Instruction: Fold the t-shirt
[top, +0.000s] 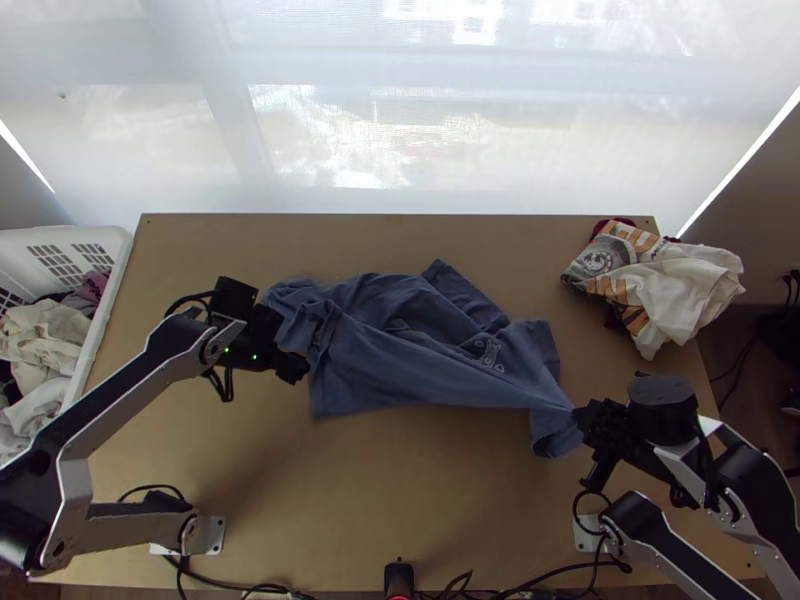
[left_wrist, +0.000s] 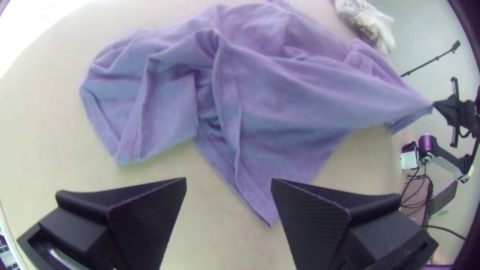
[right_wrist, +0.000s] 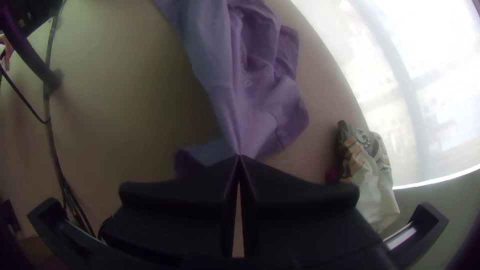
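Pinching the rumpled shirt (top: 430, 350) by one edge in the right gripper (right_wrist: 240, 156), with its far end on the desk (top: 400, 500) near the empty, widely parted left gripper (left_wrist: 229, 180), with flattening unfinished and apparently all folding left.

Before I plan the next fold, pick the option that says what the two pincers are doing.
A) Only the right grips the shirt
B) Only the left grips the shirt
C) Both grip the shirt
A: the right pincer is closed on the blue shirt, while the left pincer stands open.
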